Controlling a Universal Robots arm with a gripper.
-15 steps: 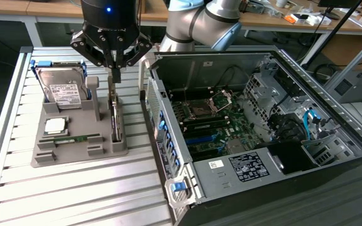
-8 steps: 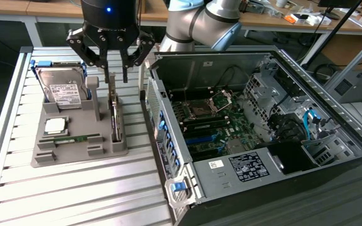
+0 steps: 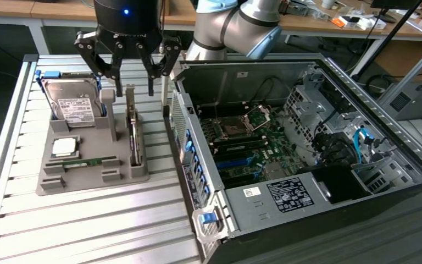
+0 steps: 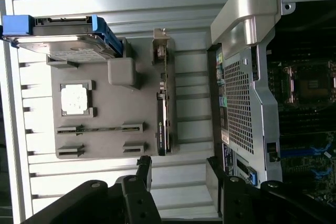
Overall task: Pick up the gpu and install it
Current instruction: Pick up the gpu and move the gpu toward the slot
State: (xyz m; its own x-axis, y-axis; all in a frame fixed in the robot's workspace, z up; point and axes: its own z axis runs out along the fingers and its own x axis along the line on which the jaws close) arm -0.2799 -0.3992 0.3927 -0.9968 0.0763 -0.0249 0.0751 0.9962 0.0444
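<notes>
The gripper (image 4: 178, 161), jaws wide, hangs clear of the gpu (image 4: 161, 116) standing on edge in the grey holder (image 4: 113, 111).

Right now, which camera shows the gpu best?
The wrist view: the gpu shows along its whole length, edge-on, standing in the gray holder. The exterior view shows the gpu foreshortened, upright below the gripper.

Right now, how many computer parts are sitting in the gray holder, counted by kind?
hard drive: 1
CPU: 1
memory stick: 1
gpu: 1
Total: 4
</notes>
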